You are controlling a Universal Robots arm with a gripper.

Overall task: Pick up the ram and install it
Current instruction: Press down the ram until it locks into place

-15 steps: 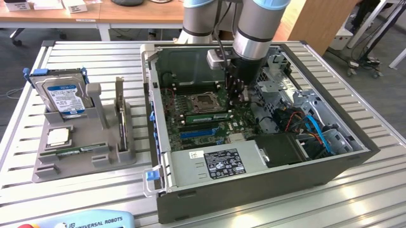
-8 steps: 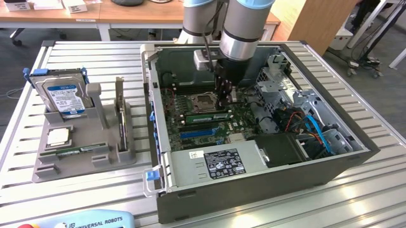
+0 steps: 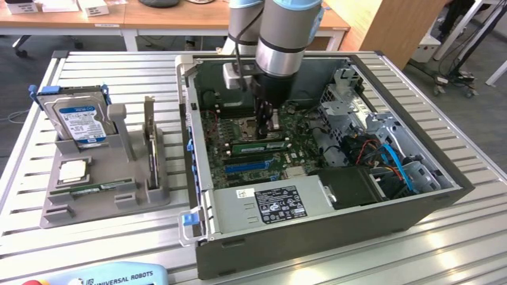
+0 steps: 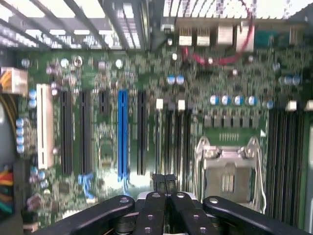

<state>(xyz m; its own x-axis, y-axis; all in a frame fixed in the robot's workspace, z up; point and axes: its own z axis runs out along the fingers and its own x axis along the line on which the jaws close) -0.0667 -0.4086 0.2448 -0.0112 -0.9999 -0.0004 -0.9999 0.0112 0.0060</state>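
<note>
Slatted table (image 3: 95, 237) bears an open computer case (image 3: 317, 231); arm (image 3: 287, 35) reaches straight down inside, jaws closed.

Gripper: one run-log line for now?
gripper: jaws shut, inside PC case, over motherboard | ram: lying in grey holder outside case

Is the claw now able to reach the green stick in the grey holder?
Probably not yet: the claw sits shut inside the computer case, whose wall stands between. The green stick lies uncovered.
</note>
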